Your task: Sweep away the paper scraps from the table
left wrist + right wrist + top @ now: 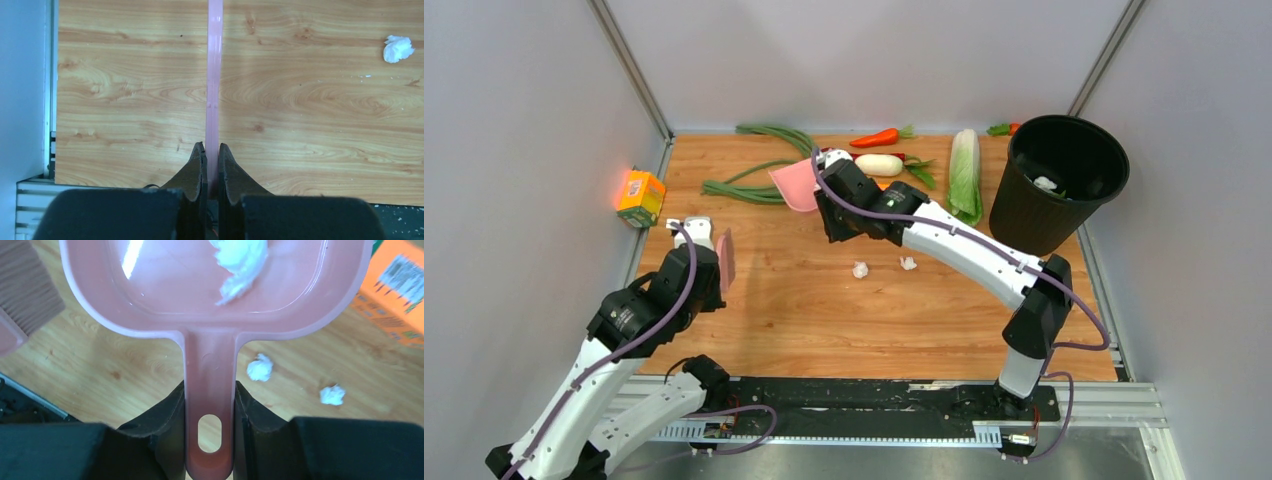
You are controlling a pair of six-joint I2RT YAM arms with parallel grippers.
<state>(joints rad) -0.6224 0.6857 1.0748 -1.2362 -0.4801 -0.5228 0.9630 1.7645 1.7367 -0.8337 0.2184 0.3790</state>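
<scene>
Right gripper [209,390] is clamped on the handle of the pink dustpan [210,315], one finger on each side. The pan's long axis runs straight out from my fingers: handle and hanging hole at my end, the wide tray at the far end, its hollow face turned up to my wrist camera. One of the paper scraps [240,260] sits inside the tray. Two more lie loose on the table [125,365], just right of the handle and a little beyond my right fingertips, near each other but apart.

Left gripper [212,150] is pinched tight on the pink brush [215,75], seen edge-on as a thin strip running dead ahead from my fingers. One scrap lies well out ahead and far to the right of that strip.

An orange carton [395,285] shows past the tray's right corner; it carries print, too blurred to read.

My right arm reaches from its base at the near right, elbow bent, forearm slanting across to the far middle. My left arm is folded up, wrist over the near left part of the table.
</scene>
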